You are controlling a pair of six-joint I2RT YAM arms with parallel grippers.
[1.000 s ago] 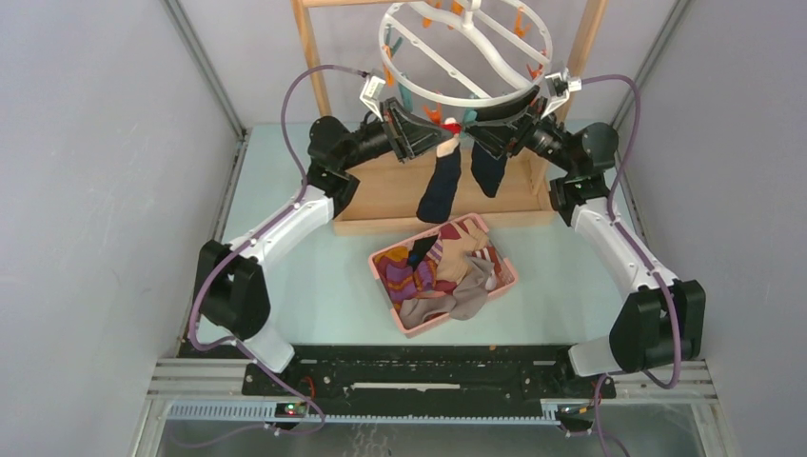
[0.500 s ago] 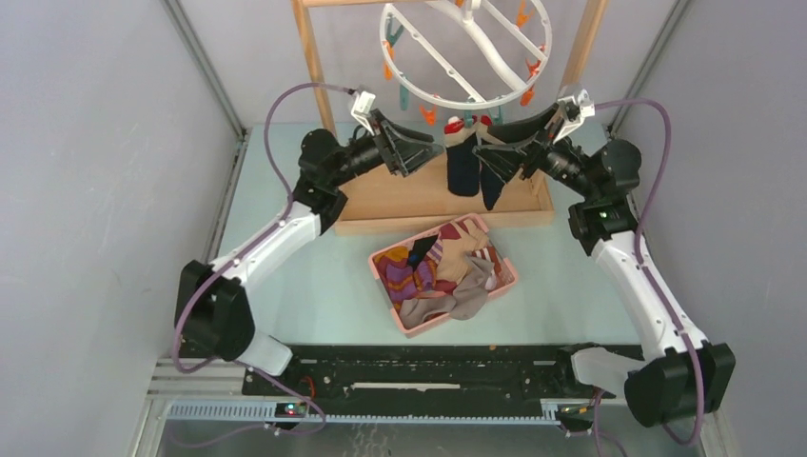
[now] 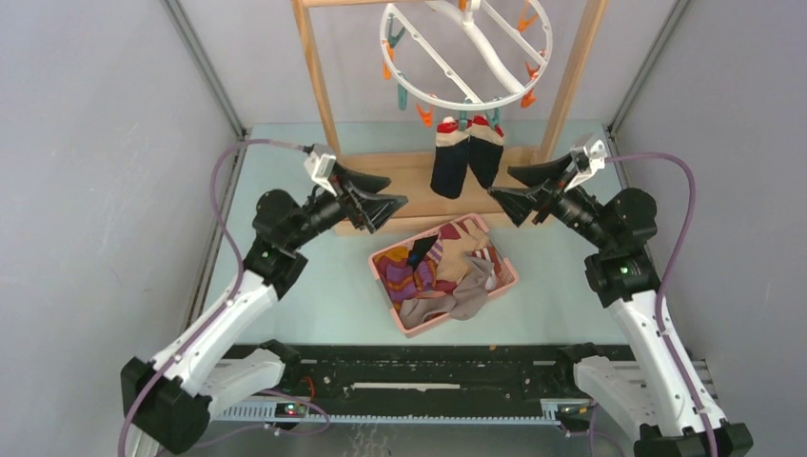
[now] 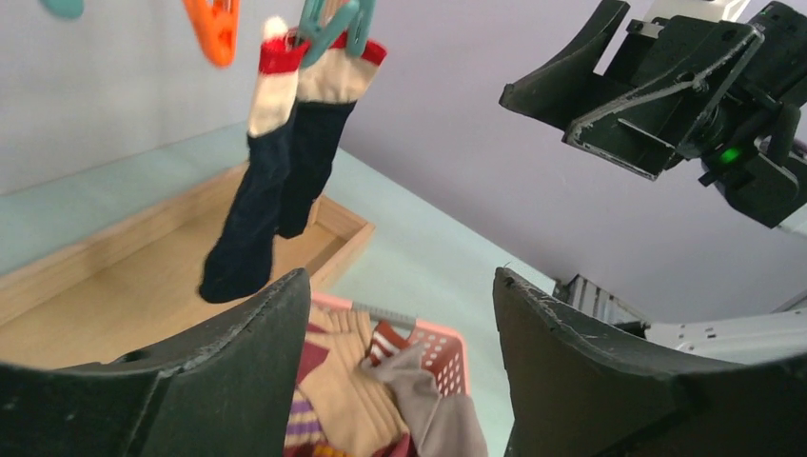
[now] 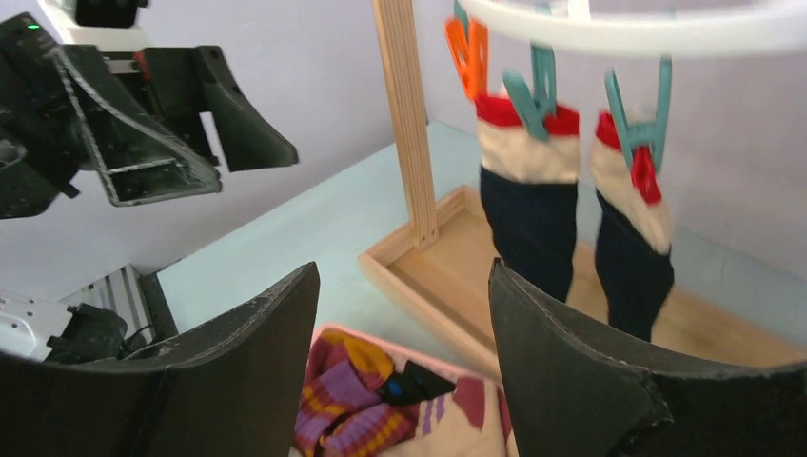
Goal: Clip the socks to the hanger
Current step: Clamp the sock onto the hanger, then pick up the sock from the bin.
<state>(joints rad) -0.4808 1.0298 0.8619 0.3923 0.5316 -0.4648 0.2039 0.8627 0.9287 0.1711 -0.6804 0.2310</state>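
Two navy socks [image 3: 465, 160] with red-and-cream cuffs hang side by side from the near rim of the hanger [image 3: 447, 101], each cuff pinched by a teal clip [image 5: 534, 91]. An orange clip [image 5: 465, 53] dangles bare just beside them. More orange and teal clips hang round the ring, but its far side is cut off by the top of the overhead view, so they cannot be counted. The ring hangs between the two uprights of the wooden rack [image 3: 318, 90], over the rack's shallow tray base. Below, on the pale green table [image 3: 314, 286], one pink basket [image 3: 389, 295] holds the other socks [image 3: 447, 271] in a tangled heap: purple-orange striped, maroon-white striped, tan and grey can be told apart. They overlap too much to number, and a small dark piece among them is hard to make out. The left gripper [image 3: 398, 188] hovers left of the hanging pair with its fingers spread and nothing between them. The right gripper [image 3: 501, 183] faces it from the right, likewise spread and bare. Both are clear of the socks and the ring. A small green light [image 4: 728, 152] glows on the right wrist. The orange clip is blurred in the left wrist view.
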